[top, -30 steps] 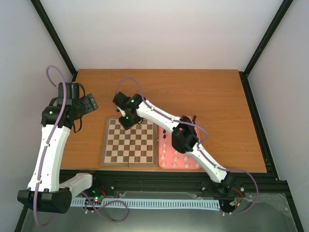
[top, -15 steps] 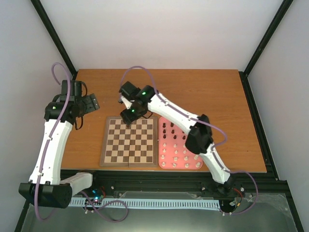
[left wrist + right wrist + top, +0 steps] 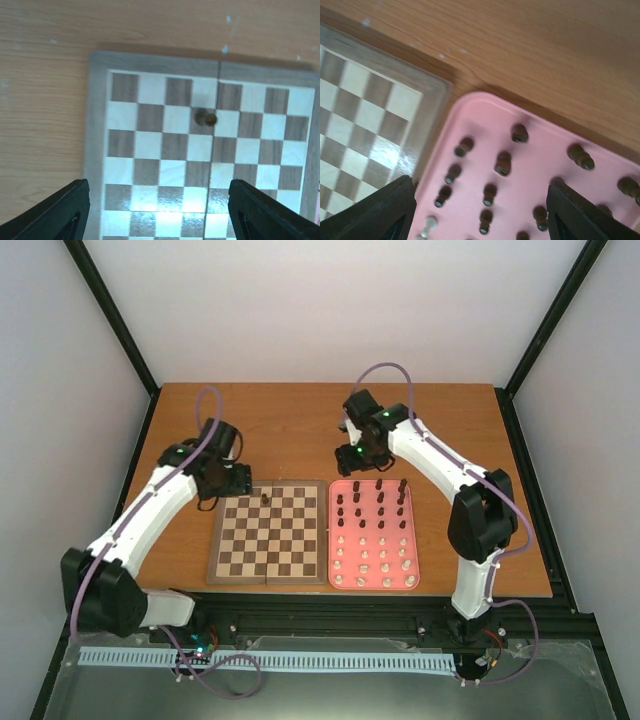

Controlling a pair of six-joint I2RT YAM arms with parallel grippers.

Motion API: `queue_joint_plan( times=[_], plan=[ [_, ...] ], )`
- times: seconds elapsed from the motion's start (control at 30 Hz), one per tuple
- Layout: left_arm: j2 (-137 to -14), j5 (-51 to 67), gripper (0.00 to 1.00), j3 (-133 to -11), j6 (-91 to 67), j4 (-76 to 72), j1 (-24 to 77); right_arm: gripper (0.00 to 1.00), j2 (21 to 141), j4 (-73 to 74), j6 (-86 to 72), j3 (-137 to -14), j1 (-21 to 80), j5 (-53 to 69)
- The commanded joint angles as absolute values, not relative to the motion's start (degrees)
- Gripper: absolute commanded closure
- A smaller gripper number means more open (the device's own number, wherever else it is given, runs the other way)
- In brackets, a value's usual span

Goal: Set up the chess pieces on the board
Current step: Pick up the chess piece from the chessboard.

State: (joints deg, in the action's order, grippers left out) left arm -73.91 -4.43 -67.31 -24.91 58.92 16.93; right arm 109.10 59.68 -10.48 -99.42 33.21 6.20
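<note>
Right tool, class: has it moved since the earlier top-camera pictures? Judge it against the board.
Yes. The right tool has swung rightward, off the board's far edge, and now hangs over the far left corner of the pink tray.

Chessboard (image 3: 270, 552): one
Pink tray (image 3: 375, 586): one
Dark chess pieces on board (image 3: 264, 499): one
Dark chess pieces on tray (image 3: 380, 511): about fifteen
Cream-white chess pieces (image 3: 382, 565) on tray: about sixteen
Robot arms (image 3: 150, 515): two
</note>
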Motion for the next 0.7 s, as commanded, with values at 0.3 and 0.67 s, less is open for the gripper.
queue_joint_plan(
  times=[0.3,0.67],
  plan=[
    [-91.72,-5.24,0.25,-68.87,-33.16,48.86,26.36,0.29,101.76,56.93,-5.89,-90.72,25.44,8.46],
    [-98.77,-4.17,0.38,-72.15,-32.00,48.48,26.37,0.29,100.72,56.46,-5.90,-89.99,24.02,9.02]
  ],
)
